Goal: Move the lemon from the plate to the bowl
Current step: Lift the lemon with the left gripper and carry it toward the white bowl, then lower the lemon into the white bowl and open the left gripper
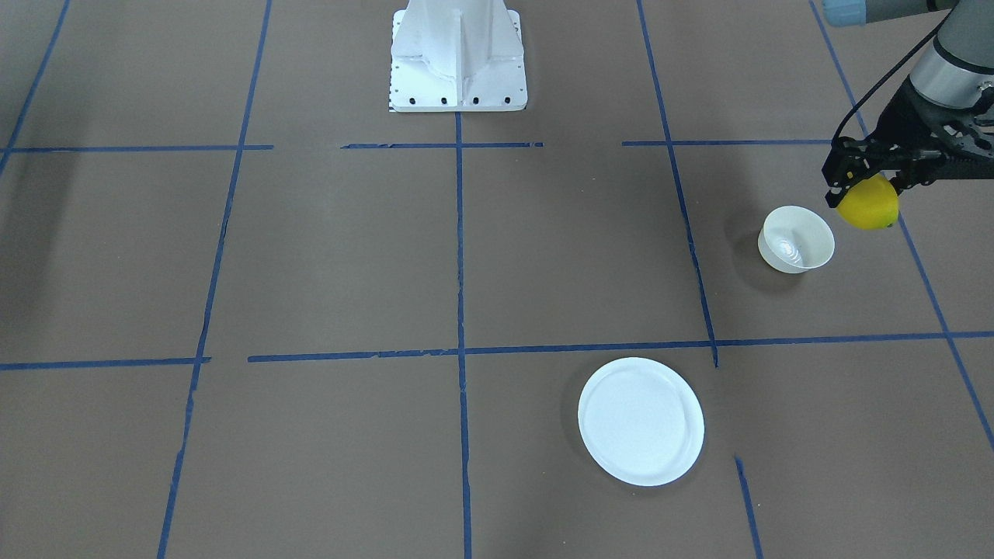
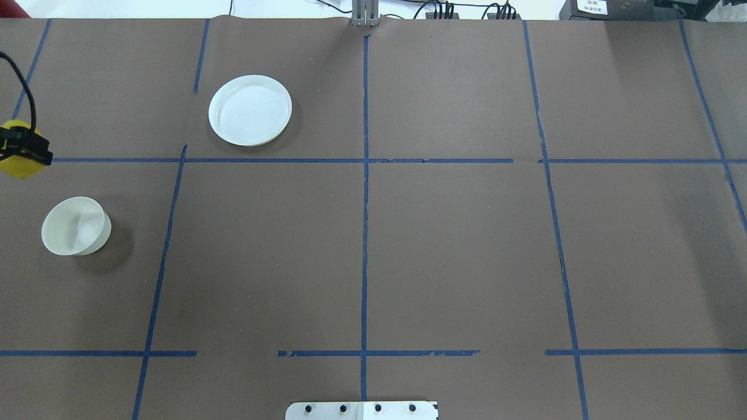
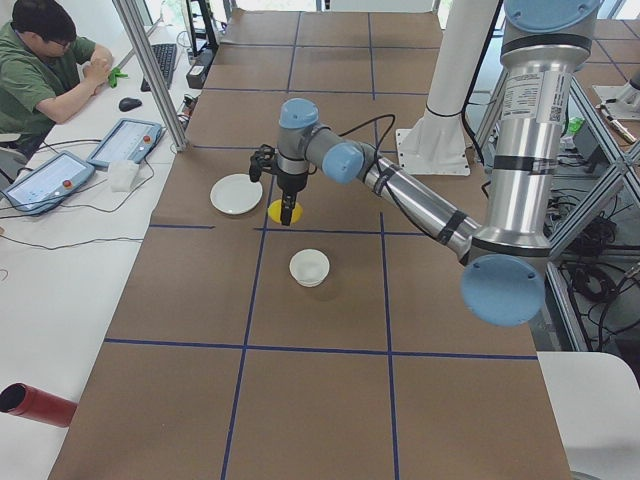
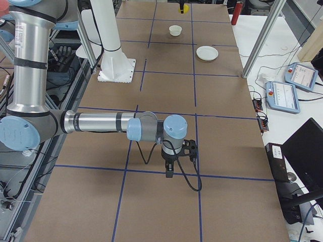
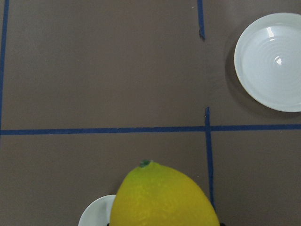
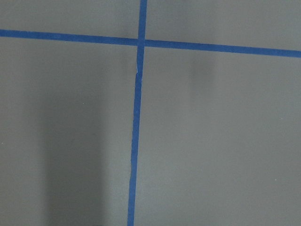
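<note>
My left gripper point(image 1: 866, 186) is shut on the bright yellow lemon point(image 1: 868, 206) and holds it in the air. The lemon is just beside the small deep white bowl point(image 1: 797, 239), not over it. In the overhead view the lemon point(image 2: 17, 166) is at the left edge, a little beyond the bowl point(image 2: 76, 226). The bowl is empty. The flat white plate point(image 1: 641, 421) is empty and lies farther out on the table. The left wrist view shows the lemon point(image 5: 164, 197) close up, the bowl's rim point(image 5: 94, 214) below it and the plate point(image 5: 273, 61). My right gripper point(image 4: 170, 171) shows only in the exterior right view, empty, and I cannot tell whether it is open or closed.
The brown table is marked with blue tape lines point(image 2: 365, 160). The robot's white base point(image 1: 458, 58) stands at the table's middle edge. An operator point(image 3: 45, 70) sits at a side desk with tablets. A red cylinder point(image 3: 35, 405) lies off the table's corner.
</note>
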{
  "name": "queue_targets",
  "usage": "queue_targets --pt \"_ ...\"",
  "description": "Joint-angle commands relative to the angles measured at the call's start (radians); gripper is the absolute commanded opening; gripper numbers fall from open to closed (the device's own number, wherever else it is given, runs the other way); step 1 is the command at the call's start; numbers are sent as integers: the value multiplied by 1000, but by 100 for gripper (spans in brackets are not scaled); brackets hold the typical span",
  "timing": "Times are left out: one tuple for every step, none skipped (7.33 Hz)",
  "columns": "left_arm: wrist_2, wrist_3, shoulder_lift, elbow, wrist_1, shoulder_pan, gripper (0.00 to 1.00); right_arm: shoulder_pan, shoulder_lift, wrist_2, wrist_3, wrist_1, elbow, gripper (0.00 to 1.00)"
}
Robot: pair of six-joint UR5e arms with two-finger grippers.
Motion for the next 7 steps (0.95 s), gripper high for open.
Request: queue_targets --pt "38 -55 77 116 -226 19 0 0 0 0 0 0 0 100" --pt "44 -63 78 190 -318 36 0 0 0 0 0 0 0 100" --pt "34 -101 77 242 -363 64 0 0 0 0 0 0 0 100" --pt "31 -109 77 260 -368 93 0 0 0 0 0 0 0 100" --pt "29 -109 78 258 -368 113 0 0 0 0 0 0 -2 100" --pt "27 -110 78 260 -366 128 0 0 0 0 0 0 0 100" --pt "-3 -110 77 261 -365 144 0 0 0 0 -2 0 0 100"
